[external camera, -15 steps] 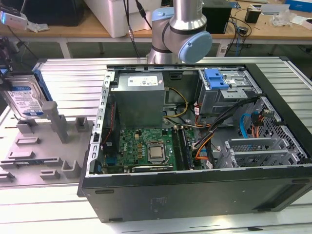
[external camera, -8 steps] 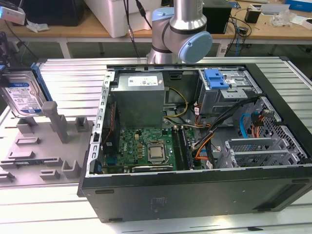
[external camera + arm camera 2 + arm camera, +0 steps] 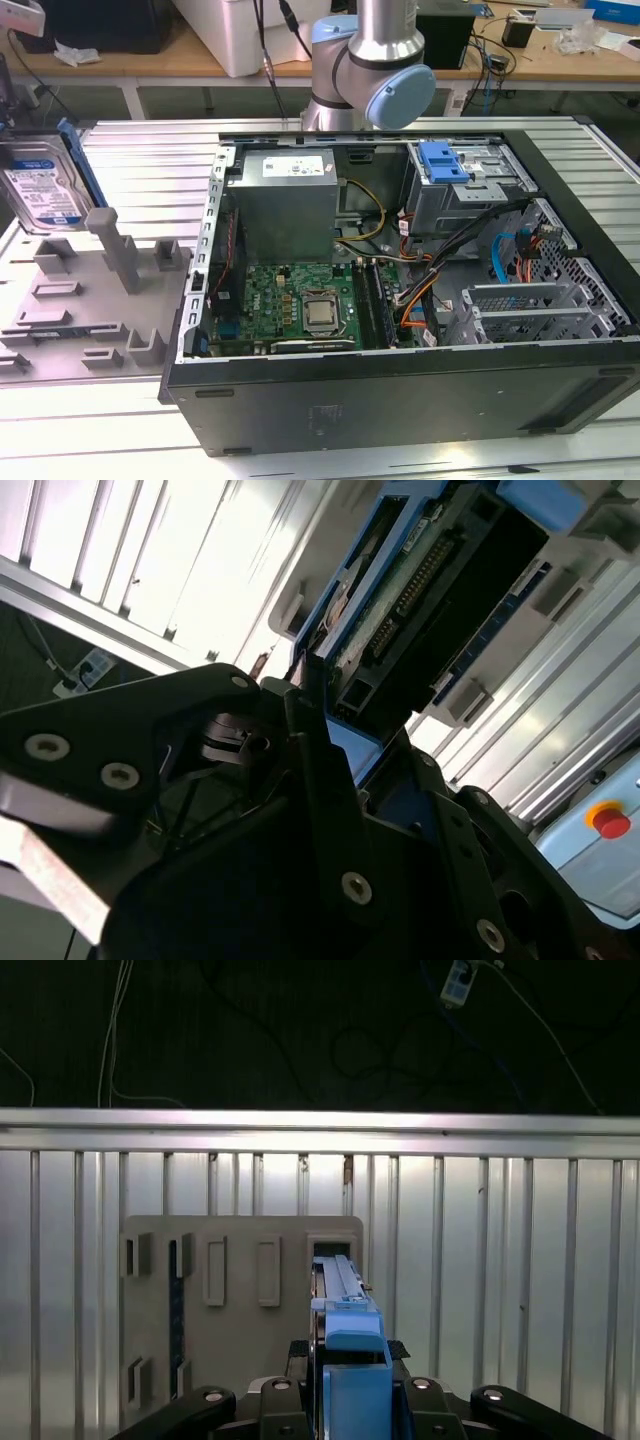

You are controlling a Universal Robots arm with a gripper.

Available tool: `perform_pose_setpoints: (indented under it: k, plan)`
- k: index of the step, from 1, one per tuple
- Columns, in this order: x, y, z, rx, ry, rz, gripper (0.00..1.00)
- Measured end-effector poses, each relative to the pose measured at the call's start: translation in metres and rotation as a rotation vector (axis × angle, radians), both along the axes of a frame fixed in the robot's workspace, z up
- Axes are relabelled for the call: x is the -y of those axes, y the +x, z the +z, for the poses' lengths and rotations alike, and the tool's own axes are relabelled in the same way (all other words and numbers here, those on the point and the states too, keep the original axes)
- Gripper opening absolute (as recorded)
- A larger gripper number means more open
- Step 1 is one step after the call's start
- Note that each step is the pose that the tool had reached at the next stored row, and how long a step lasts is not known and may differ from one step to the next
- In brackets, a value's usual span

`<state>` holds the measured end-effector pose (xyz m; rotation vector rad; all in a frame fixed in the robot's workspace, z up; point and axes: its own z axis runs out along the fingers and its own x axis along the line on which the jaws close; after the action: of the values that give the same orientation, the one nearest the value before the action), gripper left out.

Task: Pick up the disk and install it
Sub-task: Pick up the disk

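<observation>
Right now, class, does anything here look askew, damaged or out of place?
Nothing looks damaged or spilled. The disk hangs in the gripper above the grey holder at the exterior view's left, outside the open computer case; that looks deliberate.

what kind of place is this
Probably a robotics lab or electronics workshop: an open computer case lies on a slatted aluminium table, a robot arm stands behind it, and wooden benches with cables run along the back.

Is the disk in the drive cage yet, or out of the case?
Out. The disk hangs in the gripper above the grey holder on the exterior view's left, outside the open computer case.
</observation>
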<state>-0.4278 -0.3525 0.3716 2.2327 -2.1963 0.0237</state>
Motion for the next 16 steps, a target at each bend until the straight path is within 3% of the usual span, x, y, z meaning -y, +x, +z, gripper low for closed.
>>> perform_pose_setpoints:
  k: [16]
  plan:
    - [0.0000, 0.000, 0.0363, 0.0000, 0.0000, 0.000, 0.37]
